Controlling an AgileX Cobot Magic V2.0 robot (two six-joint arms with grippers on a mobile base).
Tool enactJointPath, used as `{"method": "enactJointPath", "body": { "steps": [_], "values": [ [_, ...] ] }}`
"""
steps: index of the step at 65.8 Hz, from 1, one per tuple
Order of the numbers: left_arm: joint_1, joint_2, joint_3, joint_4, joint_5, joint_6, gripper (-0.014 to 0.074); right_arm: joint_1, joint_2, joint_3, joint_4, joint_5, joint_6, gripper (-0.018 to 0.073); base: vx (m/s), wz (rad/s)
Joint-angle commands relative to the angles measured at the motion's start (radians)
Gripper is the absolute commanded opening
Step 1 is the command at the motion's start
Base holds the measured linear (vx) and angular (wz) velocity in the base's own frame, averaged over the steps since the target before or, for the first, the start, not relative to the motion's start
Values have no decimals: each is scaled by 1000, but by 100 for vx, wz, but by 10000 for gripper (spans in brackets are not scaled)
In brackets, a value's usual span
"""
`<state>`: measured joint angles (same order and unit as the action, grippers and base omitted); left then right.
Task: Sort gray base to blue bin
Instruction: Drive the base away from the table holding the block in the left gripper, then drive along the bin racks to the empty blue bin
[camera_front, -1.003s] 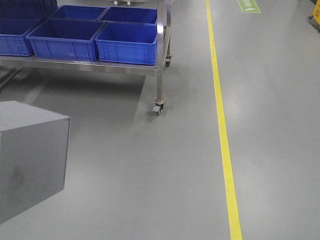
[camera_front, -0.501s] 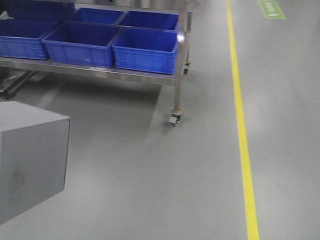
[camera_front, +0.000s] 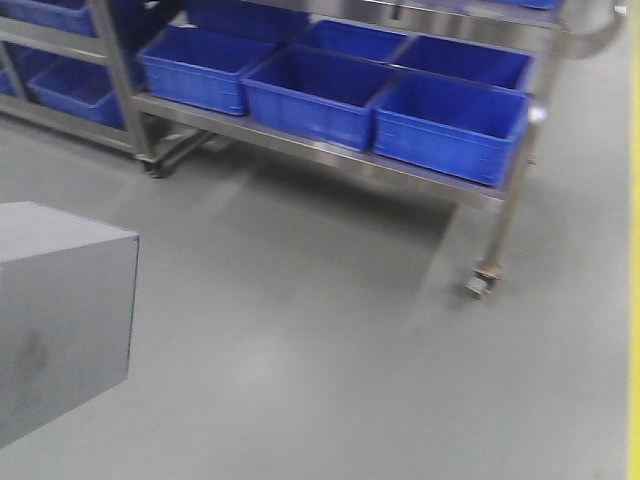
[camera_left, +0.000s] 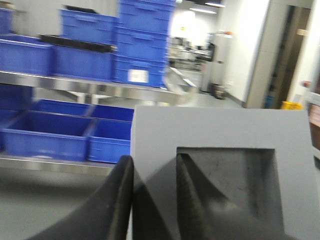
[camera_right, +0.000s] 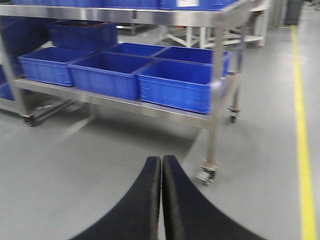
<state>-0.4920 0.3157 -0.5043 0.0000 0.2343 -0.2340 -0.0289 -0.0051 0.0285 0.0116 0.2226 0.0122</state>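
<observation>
The gray base fills the lower left of the front view, held up close to the camera. In the left wrist view the gray base shows its square recessed hollow. My left gripper is shut on one wall of it, with one finger outside and one inside the hollow. My right gripper is shut and empty above the floor. Several blue bins sit side by side on the low shelf of a steel cart; I cannot tell which has the smooth floor. They also show in the right wrist view.
The steel cart stands on caster wheels on the gray floor. A second rack with blue crates stands to its left. More blue crates are stacked on upper shelves. A yellow floor line runs on the right.
The view has swung left: the cart and its bins have shifted right in the front view and look nearer, and the yellow line has slid to the right edge. The gray base stays held.
</observation>
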Motion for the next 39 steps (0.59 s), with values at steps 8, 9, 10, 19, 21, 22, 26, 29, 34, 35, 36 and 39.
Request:
{"method": "enactJointPath", "body": {
  "steps": [8,9,10,19,21,22,26,29,34,35,36,39],
  "values": [
    [-2,8,-31,0,-107,-7,-6,-3,18,1,-5,-73,-12,-5,25,64],
    [-2,8,-31,0,-107,-7,-6,-3,18,1,-5,-73,-12,-5,25,62],
    [-2,8,-31,0,-107,-7,-6,-3,18,1,-5,-73,-12,-5,26,61],
    [-2,8,-31,0,-107,-7,-6,-3,18,1,-5,-73,-12,-5,26,56],
    [-2,8,-31,0,-107,-7,-6,-3,18,1,-5,-73,-12,-5,27,51],
    [-2,8,-31,0,-107,-7,-6,-3,18,1,-5,-73,-12,-5,27,48],
    [-2,8,-31,0,-107,-7,-6,-3,18,1,-5,-73,-12,-5,28,45],
    [-2,8,-31,0,-107,-7,-6,-3,18,1,-5,-73,-12,-5,29,41],
    [-2,8,-31,0,-107,-7,-6,-3,18,1,-5,-73,-12,-5,30,37],
    [-2,8,-31,0,-107,-7,-6,-3,18,1,-5,-73,-12,-5,31,35],
    [-2,8,-31,0,-107,-7,-6,-3,18,1,-5,-73,-12,-5,31,35],
    [-2,8,-31,0,-107,-7,-6,-3,18,1,-5,-73,-12,-5,32,35]
  ]
}}
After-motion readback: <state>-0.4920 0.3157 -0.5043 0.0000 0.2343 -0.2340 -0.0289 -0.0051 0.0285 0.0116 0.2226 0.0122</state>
